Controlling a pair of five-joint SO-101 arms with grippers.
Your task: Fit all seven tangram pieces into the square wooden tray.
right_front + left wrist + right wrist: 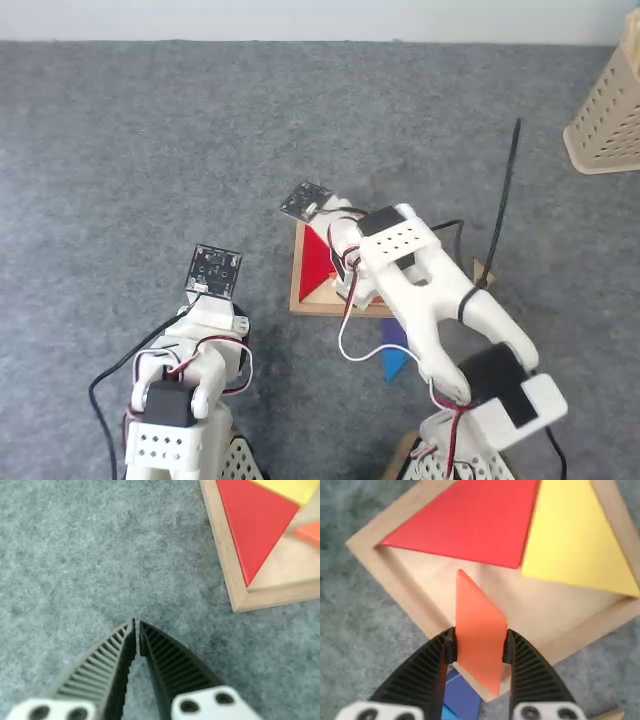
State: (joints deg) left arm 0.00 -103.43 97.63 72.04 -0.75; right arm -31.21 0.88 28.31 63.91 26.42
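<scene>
- The right pincer (479, 644) grips the orange piece (477, 630), a parallelogram, with one finger on each of its long edges.
- The orange piece hangs over the bare floor of the tray (400, 587). Its far tip points toward the red triangle (470, 522) and is close to that triangle's edge. I cannot tell whether the piece touches the tray floor.
- The red triangle lies flat in the tray, along one wall and into a corner. The yellow triangle (575, 545) lies flat beside it, and the two meet edge to edge.
- The rest of the tray floor is bare wood.
- A blue piece (460, 702) lies on the table outside the tray, just behind the right pincer. In the high view the blue piece (395, 362) lies under the right arm (420, 290), near the tray (300, 300).
- The left pincer (136, 626) is closed with nothing between its fingers, and the tips almost meet. It sits low over the grey table (75, 555), apart from the tray (235, 595).
- The left wrist view takes in a tray corner with the red triangle (255, 525), part of the yellow triangle (295, 487) and a bit of the orange piece (310, 532).
- In the high view the left arm (190, 380) sits to the side of the tray, and the red triangle (315, 265) shows beside the right arm.
- A cream perforated basket (605, 110) stands at the far edge of the table (150, 150), well apart from the tray.
</scene>
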